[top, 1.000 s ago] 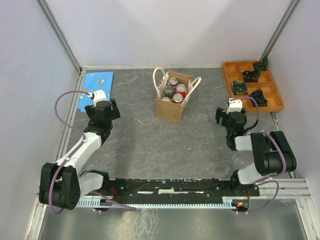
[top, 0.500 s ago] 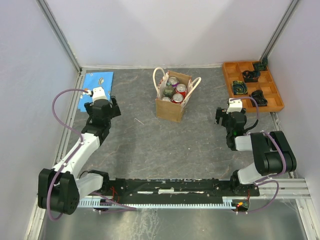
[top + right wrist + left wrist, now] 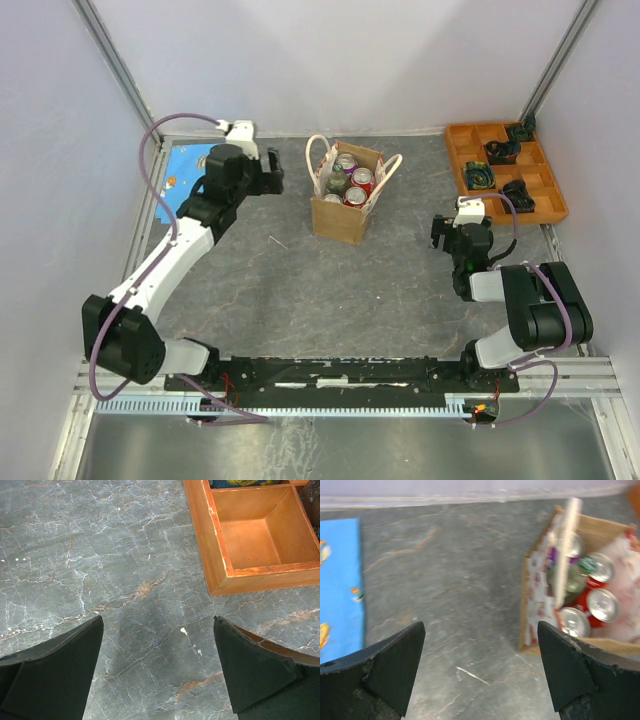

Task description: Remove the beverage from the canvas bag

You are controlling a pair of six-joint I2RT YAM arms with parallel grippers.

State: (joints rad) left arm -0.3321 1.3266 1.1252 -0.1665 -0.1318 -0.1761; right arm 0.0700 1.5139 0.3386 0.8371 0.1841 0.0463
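We look down from above and behind the arm bases (image 3: pixel 185 358), taking in the whole table (image 3: pixel 300 280) from afar. Our left wrist view tilts forward and down, near the canvas bag (image 3: pixel 532 605), shared with the overhead. Our right wrist view faces down, close over the table and the orange tray (image 3: pixel 220 555) corner, likewise shared.

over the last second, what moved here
The left gripper swung from the near left toward the far side and now sits open just left of the canvas bag, holding nothing. The right gripper, the cans in the bag and the orange tray stayed put.
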